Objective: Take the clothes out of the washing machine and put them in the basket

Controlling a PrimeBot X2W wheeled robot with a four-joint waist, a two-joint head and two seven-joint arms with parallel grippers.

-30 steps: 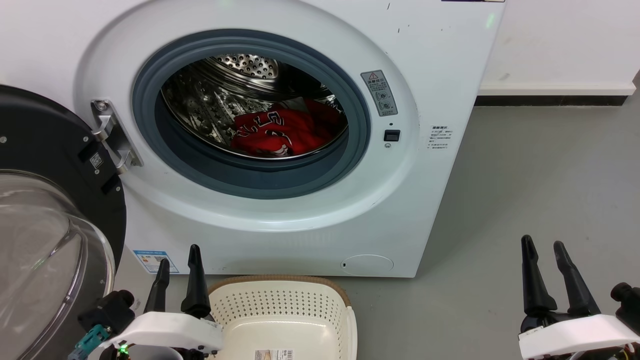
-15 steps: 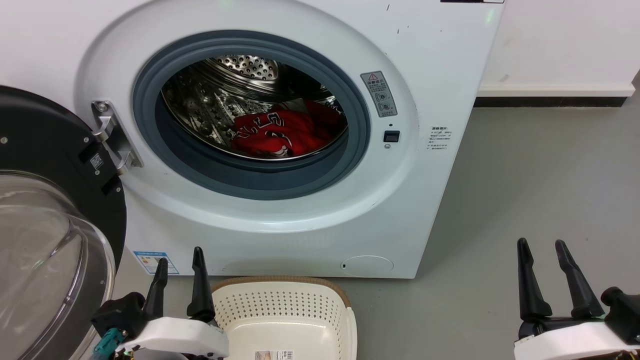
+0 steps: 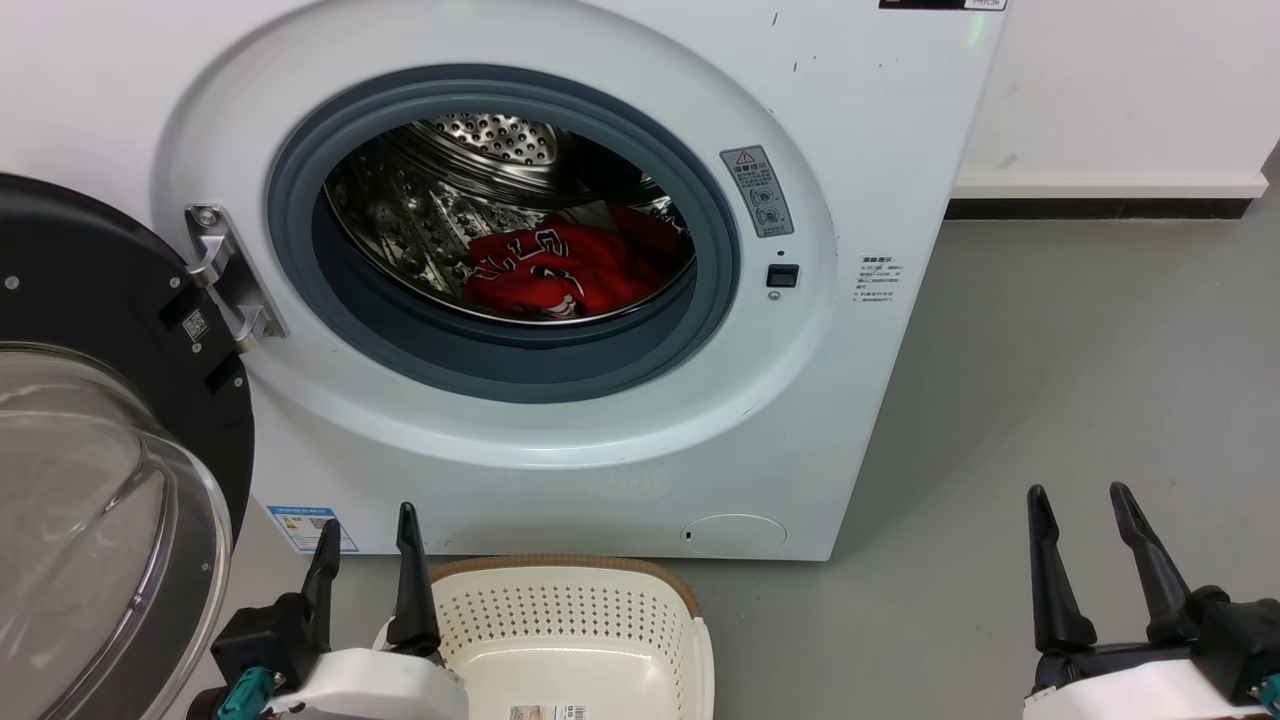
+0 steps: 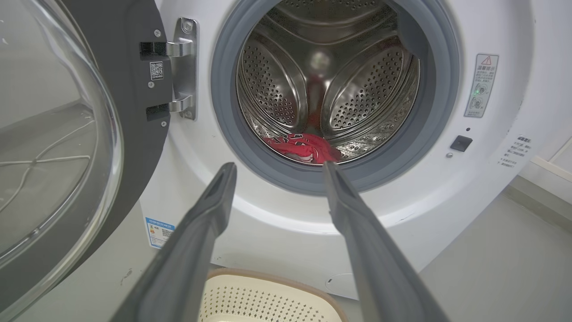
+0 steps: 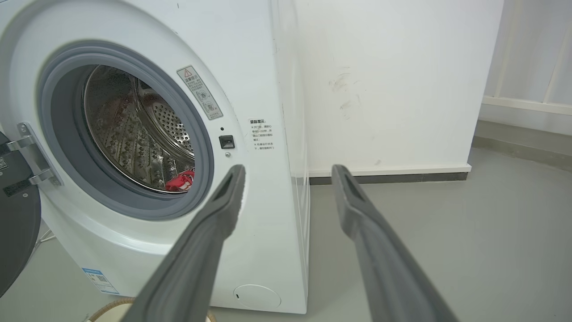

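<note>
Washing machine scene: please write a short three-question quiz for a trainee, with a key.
1. True or false: the bright red jersey clothes lie inside the white front-loading washing machine.
2. The low cream perforated plastic basket stands: A) on a table; B) on the grey floor before the machine; C) on the machine.
3. Fill in: the left gripper and the right gripper are both ____.
Key: 1 true; 2 B; 3 open.

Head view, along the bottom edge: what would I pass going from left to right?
Open door → left claw → basket → right claw.
</note>
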